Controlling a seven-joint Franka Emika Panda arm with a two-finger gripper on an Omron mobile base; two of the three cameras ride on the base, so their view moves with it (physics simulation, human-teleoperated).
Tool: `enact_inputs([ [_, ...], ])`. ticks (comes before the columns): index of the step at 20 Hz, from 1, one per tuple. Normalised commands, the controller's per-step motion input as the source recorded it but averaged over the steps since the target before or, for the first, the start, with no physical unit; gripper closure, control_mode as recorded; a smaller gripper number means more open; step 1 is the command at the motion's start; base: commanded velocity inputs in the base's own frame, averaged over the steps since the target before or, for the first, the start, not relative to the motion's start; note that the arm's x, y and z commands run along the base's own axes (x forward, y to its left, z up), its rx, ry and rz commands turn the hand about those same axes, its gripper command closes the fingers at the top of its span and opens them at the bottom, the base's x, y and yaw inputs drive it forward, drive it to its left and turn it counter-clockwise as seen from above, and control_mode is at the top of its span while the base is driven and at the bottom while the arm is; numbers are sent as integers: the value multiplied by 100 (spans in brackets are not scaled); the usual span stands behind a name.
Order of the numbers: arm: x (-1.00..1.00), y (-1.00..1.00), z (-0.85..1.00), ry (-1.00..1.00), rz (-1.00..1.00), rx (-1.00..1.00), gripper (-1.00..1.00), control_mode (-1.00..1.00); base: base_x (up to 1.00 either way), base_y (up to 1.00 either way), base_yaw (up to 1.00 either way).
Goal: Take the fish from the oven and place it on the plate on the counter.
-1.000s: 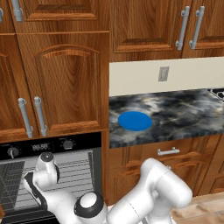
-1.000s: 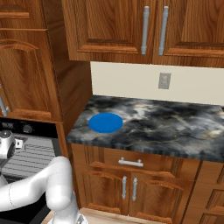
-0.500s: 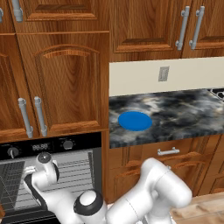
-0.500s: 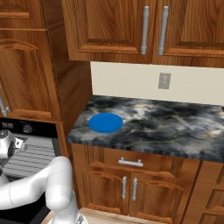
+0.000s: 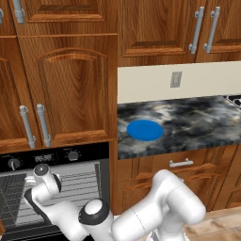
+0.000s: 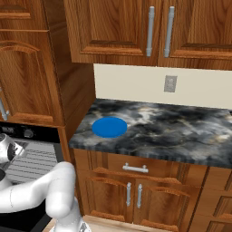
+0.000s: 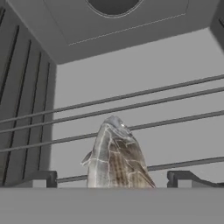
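Observation:
Inside the grey oven [image 7: 131,57], the grey-silver fish [image 7: 114,155] lies on a wire rack [image 7: 175,105], head pointing away from me. My gripper [image 7: 113,179] is open, one fingertip on each side of the fish's rear half, with a gap between each tip and the fish. The black oven [image 5: 70,155] sits open at lower left, and my arm reaches into it [image 5: 44,176]. The blue plate [image 5: 145,130] [image 6: 109,127] lies bare on the marbled counter [image 5: 197,122] [image 6: 172,131], near its left end.
Wooden cabinets with silver handles hang above the oven [image 5: 66,89] and over the counter [image 6: 149,27]. Drawers and doors sit below the counter [image 6: 134,168]. A wall socket [image 6: 170,83] is on the backsplash. The oven's ribbed side wall [image 7: 22,109] stands close on the left.
The wrist has edged slightly left, deeper toward the oven opening. Plate and counter have not moved.

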Motion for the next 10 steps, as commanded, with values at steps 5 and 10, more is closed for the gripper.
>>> enact_inputs([
  [5, -18, 0, -42, 1, -15, 0, -100, -100, 0, 0, 0],
  [10, -7, 0, -37, 0, -12, 0, -100, -100, 0, 0, 0],
])
